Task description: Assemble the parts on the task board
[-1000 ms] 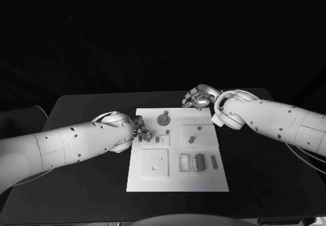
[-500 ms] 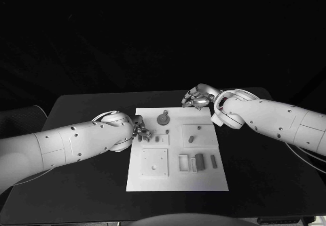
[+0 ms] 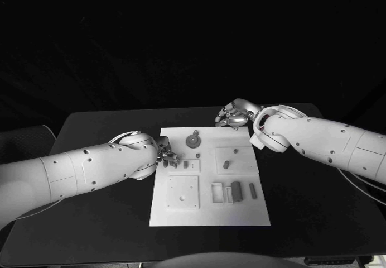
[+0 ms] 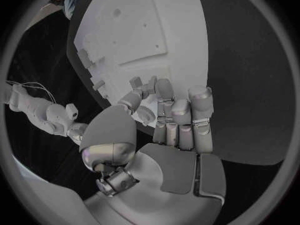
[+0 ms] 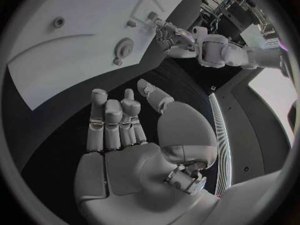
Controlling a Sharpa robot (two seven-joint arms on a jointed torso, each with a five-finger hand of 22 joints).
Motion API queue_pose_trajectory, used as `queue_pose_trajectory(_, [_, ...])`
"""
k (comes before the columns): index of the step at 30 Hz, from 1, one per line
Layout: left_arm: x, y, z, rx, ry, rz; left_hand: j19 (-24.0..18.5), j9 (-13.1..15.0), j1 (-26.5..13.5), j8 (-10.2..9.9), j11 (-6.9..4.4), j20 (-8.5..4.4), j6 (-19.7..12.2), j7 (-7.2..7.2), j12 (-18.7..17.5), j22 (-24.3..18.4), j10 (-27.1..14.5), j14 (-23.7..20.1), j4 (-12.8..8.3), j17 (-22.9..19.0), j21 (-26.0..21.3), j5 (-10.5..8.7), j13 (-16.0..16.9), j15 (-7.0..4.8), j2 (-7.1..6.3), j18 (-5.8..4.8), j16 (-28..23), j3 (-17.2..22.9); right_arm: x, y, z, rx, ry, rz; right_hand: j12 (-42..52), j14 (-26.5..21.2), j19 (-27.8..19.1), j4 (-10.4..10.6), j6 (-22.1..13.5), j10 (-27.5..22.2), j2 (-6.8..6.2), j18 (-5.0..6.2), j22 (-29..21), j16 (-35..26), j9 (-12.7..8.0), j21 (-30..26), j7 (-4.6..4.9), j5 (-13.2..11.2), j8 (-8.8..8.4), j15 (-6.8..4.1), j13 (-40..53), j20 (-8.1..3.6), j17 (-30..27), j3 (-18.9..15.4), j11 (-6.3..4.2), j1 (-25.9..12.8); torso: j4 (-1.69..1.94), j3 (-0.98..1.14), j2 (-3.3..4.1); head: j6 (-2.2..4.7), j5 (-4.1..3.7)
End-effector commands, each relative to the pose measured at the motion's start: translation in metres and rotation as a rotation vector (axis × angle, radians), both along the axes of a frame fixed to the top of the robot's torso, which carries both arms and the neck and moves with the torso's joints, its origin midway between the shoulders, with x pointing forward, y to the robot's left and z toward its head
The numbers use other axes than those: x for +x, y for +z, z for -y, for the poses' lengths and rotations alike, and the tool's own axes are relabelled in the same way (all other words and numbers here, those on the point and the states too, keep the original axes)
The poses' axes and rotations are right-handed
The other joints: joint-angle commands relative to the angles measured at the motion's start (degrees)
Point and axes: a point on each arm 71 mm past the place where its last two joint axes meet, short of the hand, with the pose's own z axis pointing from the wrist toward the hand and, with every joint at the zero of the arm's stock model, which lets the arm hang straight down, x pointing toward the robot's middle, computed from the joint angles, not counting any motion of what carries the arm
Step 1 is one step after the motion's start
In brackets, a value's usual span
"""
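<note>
The white task board [image 3: 209,215] lies in the middle of the black table. Small dark parts sit on it: a round one [image 3: 193,141] near the far edge, a peg [image 3: 227,164] in a square recess, and two bars [image 3: 236,191] toward the near right. My left hand [image 3: 167,157] hovers at the board's left edge beside two small upright parts [image 3: 167,164]. Its fingers [image 4: 180,116] stand side by side with the thumb bent in and nothing visible between them. My right hand [image 3: 233,116] hangs off the board's far right corner, fingers [image 5: 114,119] half curled, palm empty.
A raised square plate [image 3: 183,192] with a hole and a white frame [image 3: 218,192] occupy the board's near half. Bare black table [image 3: 313,190] surrounds the board on all sides. In the right wrist view the board [image 5: 69,30] and the round part [image 5: 124,48] lie ahead.
</note>
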Motion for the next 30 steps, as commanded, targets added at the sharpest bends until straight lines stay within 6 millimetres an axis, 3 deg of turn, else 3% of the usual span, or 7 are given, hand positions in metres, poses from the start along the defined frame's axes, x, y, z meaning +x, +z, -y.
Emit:
queue_pose_trajectory(1, [-0.0016,-0.0010,0.0026,-0.012,-0.012,-0.011,-0.1,0.0,-0.6,0.1,-0.26,-0.47,0.1,-0.04,0.4,0.8,0.0,0.9,-0.1,0.0,-0.1,-0.02,-0.1,-1.38,-0.22,3.74,0.0,-0.4,-0.0007,-0.0001,-0.0014,0.000,0.016,-0.002,0.0,0.0,0.2,0.2,0.0,-0.3,-0.10,0.77,0.6,0.1,0.1,-0.4,0.33,0.4,-0.24,-0.51,0.0,0.00,-0.1,0.2,0.19,-0.6,0.01,0.00,-0.02,-0.07,0.04])
queue_pose_trajectory(7, [-0.0020,-0.0014,0.0026,-0.012,-0.013,-0.014,0.0,-0.1,0.5,0.3,-0.33,-0.55,0.1,-0.11,0.5,0.9,0.0,0.9,-0.8,0.0,-0.1,1.28,-0.1,-1.46,0.69,3.82,0.0,-0.2,-0.0008,-0.0002,-0.0018,0.000,0.017,-0.003,0.0,0.0,0.2,0.2,0.0,-0.3,-0.10,0.77,0.6,0.1,0.1,-0.4,0.33,0.4,-0.24,-0.51,0.0,0.00,-0.1,0.2,0.19,-0.6,0.03,-0.01,-0.03,-0.07,0.00])
queue_pose_trajectory(16, [-0.0025,-0.0019,0.0026,-0.010,-0.014,-0.019,0.1,-0.2,3.9,0.5,-0.32,-0.46,0.0,-0.11,0.6,0.9,0.0,0.9,-3.2,0.0,-0.1,1.70,-0.2,-1.45,2.59,3.73,0.0,1.6,-0.0008,-0.0003,-0.0018,0.000,0.017,-0.003,0.0,0.0,0.2,0.2,0.0,-0.3,-0.10,0.77,0.6,0.1,0.1,-0.4,0.33,0.4,-0.25,-0.51,0.0,0.00,-0.1,0.2,0.19,-0.6,0.01,-0.02,-0.02,-0.04,-0.14])
queue_pose_trajectory(30, [-0.0024,-0.0020,0.0021,-0.001,-0.014,-0.017,0.1,-0.3,4.8,0.6,-0.27,-0.40,0.0,-0.05,0.6,0.9,-0.1,1.0,-3.7,0.0,-0.1,1.56,-0.2,-1.39,3.17,3.65,0.0,2.0,-0.0008,-0.0002,-0.0018,0.000,0.017,-0.002,0.0,0.0,0.2,0.2,0.0,-0.3,-0.10,0.77,0.6,0.1,0.1,-0.4,0.33,0.4,-0.27,-0.51,0.0,0.00,-0.1,0.2,0.19,-0.6,0.02,0.05,-0.02,-0.16,-0.08])
